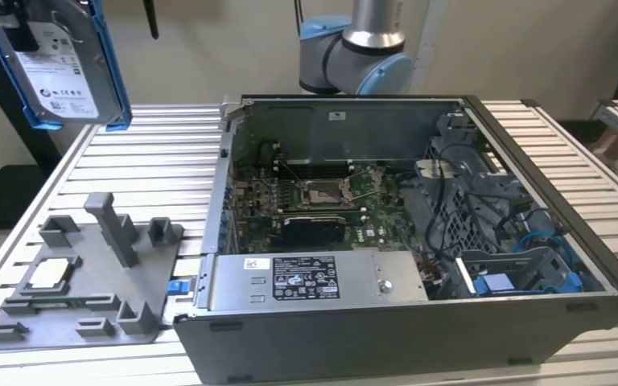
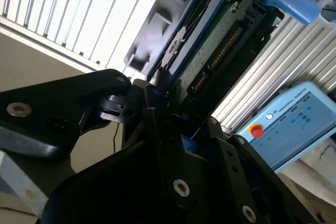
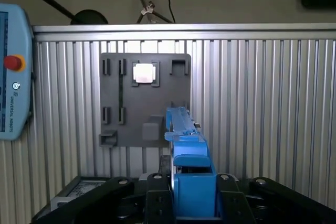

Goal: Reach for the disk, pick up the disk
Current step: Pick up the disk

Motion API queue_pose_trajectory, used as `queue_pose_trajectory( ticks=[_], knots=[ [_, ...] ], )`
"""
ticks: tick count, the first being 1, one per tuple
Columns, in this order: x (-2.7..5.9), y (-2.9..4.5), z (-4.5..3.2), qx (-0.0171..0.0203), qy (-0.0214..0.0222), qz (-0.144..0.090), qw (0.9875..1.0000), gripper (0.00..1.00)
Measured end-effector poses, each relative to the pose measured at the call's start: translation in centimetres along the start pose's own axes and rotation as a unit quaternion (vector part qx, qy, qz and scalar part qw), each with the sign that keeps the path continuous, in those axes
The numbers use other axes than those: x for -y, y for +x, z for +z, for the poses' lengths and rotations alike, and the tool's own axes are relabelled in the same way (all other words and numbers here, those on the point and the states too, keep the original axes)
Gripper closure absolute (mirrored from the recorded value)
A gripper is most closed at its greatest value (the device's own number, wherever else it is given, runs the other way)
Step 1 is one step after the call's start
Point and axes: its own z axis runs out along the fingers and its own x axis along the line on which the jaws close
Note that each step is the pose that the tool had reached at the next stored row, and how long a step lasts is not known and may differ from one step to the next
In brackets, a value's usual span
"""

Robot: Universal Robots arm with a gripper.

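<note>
Item: flat silver-grey metal disk (image 1: pixel 60 64), bright blue plastic rails, aloft at the exterior view's far left.
Tool: black gripper (image 3: pixel 190 181), clamped on the disk.
Progress: reach and pickup judged complete.

Exterior view has soft, even room light with no hard shadows on the table (image 1: pixel 148 153), but the inside of the case (image 1: pixel 341 201) goes pretty murky. In the first wrist view the chip (image 3: pixel 143 73) glares pure white, the disk (image 3: pixel 186 145) is a punchy blue, and the gripper (image 3: pixel 190 182) is underexposed. In the second wrist view the slats are blown out and the gripper's a near-black blur up close.
</note>
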Motion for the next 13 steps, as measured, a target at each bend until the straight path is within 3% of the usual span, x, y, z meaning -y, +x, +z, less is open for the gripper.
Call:
queue_pose_trajectory(
  ticks=[13],
  knots=[
    [2.54,-0.05,0.0,0.0,-0.0007,0.0,1.0,1.0]
  ],
)
